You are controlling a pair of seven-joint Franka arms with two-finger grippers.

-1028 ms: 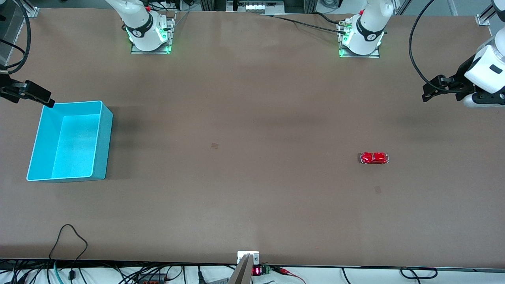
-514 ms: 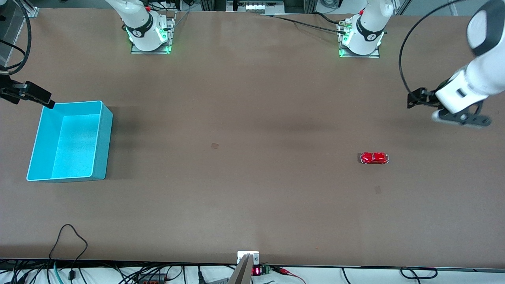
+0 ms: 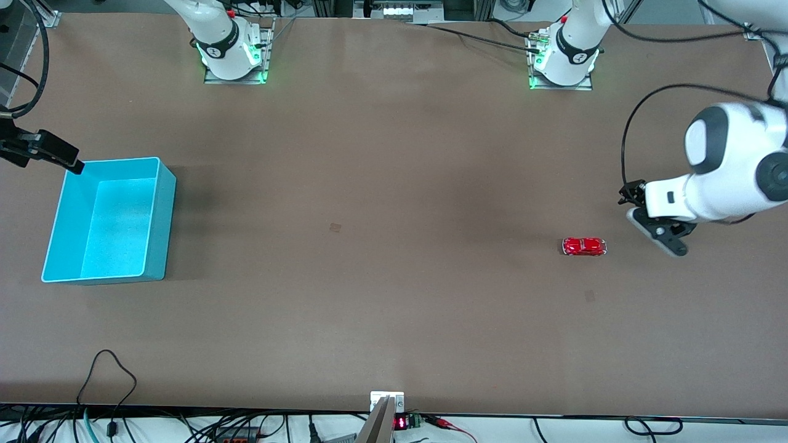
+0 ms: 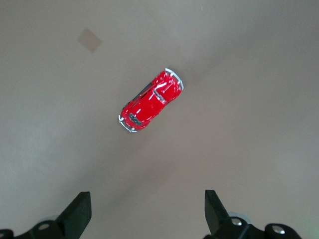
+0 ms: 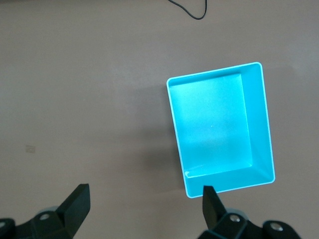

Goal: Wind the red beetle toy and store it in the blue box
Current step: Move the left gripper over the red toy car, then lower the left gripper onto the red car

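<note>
While nothing is wound or stored, left gripper (image 4: 147, 211) hovers spread.
Red beetle toy (image 3: 584, 247) untouched beneath; right gripper (image 5: 144, 209) waits spread above the empty blue box (image 3: 155, 212).

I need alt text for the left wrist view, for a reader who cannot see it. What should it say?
A small red beetle toy sits alone on the brown table, seen from above and lying diagonally in the picture. The open left gripper hangs over the table short of the toy, its two dark fingertips at the picture's edge, holding nothing.
</note>
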